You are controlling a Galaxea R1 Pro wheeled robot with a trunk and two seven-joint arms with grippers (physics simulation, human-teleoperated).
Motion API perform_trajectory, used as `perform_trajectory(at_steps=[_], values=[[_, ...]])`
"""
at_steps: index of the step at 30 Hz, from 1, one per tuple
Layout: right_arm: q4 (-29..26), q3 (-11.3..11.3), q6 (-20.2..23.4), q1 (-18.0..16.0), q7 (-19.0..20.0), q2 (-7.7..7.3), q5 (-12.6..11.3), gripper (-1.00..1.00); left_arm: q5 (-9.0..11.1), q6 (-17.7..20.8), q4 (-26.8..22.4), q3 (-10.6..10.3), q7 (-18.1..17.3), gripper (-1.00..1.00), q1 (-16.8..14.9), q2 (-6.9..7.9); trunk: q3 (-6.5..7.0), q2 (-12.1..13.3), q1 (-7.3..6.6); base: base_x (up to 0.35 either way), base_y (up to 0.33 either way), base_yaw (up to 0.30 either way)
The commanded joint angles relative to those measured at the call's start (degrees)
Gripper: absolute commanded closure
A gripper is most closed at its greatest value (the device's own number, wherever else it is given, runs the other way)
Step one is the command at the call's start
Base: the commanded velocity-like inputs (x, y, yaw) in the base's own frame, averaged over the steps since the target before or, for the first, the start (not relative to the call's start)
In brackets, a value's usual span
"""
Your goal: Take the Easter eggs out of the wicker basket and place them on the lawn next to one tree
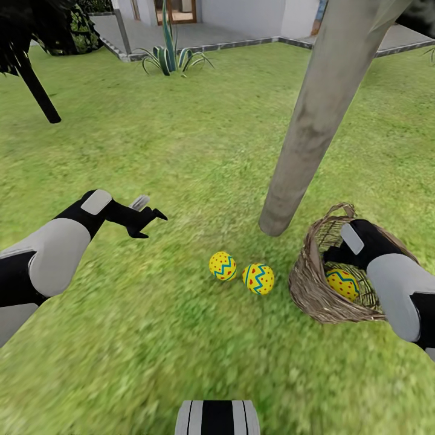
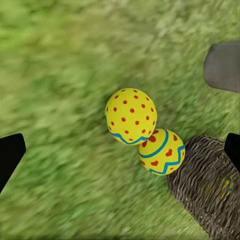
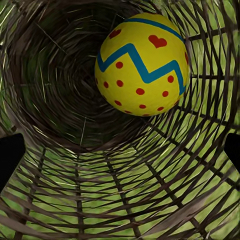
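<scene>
Your right gripper (image 1: 336, 257), fingers spread and empty, was inside the brown woven wicker basket (image 1: 305, 284), where the last yellow zigzag-banded egg (image 3: 142, 65) lay directly ahead against the wall.

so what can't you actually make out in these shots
- Right gripper: head view, inside the wicker basket, its own arm covers it; open or shut unclear.
- Third Easter egg: partly behind the basket's rim.
- Tree: crown cut off at top edge.
</scene>
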Motion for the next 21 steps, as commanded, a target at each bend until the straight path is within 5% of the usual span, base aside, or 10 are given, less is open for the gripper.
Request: perform_trajectory(at_steps=[1, 15, 21], values=[[-0.07, -0.01, 0.03, -0.01, -0.5, -0.04, -0.62, -1.0, 0.59, 0.19, -0.05, 0.13, 0.6, -1.0, -0.02, -0.01, -0.04, -0.01, -0.01, 0.0, 0.0, 0.0], [-0.43, -0.08, -4.35, -0.01, -0.53, -0.32, -0.58, -1.0, 0.51, 0.18, -0.05, 0.13, 0.61, -1.0, -0.02, 0.15, -0.04, -0.01, -0.01, 0.0, 0.0, 0.0], [-0.34, -0.08, -4.72, -0.01, -0.55, -0.52, -0.53, -1.0, 0.42, 0.18, -0.05, 0.13, 0.68, -1.0, -0.02, 0.42, -1.37, -0.09, 0.15, 0.0, 0.0, 0.0]])
